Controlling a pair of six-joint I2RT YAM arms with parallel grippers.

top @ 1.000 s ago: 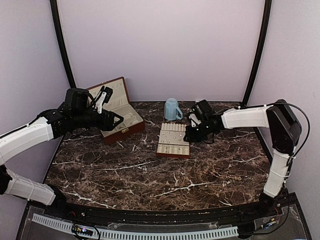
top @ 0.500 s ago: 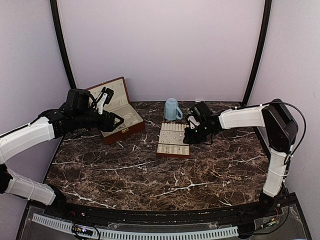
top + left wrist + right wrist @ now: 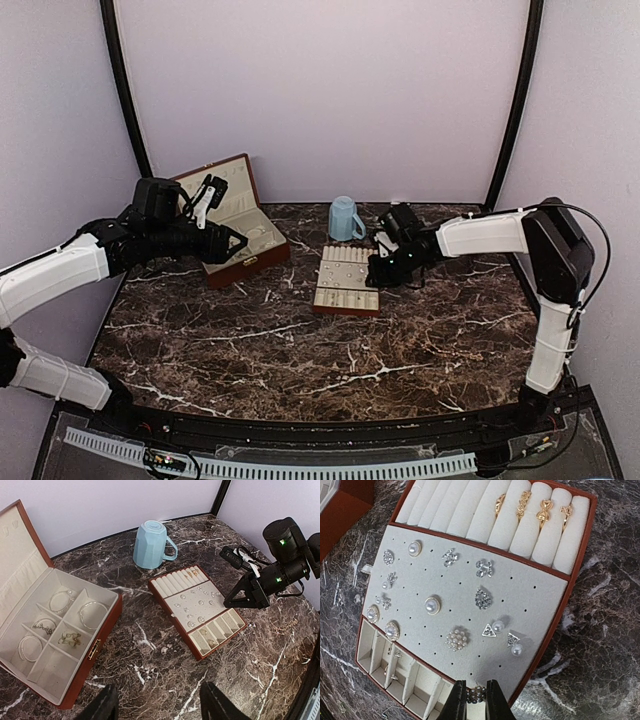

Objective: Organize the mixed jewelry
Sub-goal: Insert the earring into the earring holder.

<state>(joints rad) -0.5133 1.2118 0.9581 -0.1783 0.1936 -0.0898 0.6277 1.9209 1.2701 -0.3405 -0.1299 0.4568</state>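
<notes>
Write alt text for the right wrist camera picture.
The right tool pinches a small sparkly jewel at the bottom edge of a tray on a dark marble table. The tray holds four gold rings in its rolls, pearl and crystal studs on a grey perforated panel, and small compartments at lower left.

- The left arm point(image 3: 55, 275) wore smooth white shell segments, rounded, with black joints between them.
- The right arm point(image 3: 482, 235) had the same white shell, plus a large black housing point(image 3: 562, 250) and a thin black cable point(image 3: 608, 255) arcing beside it.
- Its wrist block was black, and two small green lights point(image 3: 280, 542) glowed on it, with white-and-black wires point(image 3: 245, 560) bundled alongside.
- The left gripper point(image 3: 160, 705) had matte black fingers point(image 3: 102, 707), broad and blunt.
- The right gripper point(image 3: 475, 700) had black fingertips point(image 3: 456, 705), narrower and glossy.
</notes>
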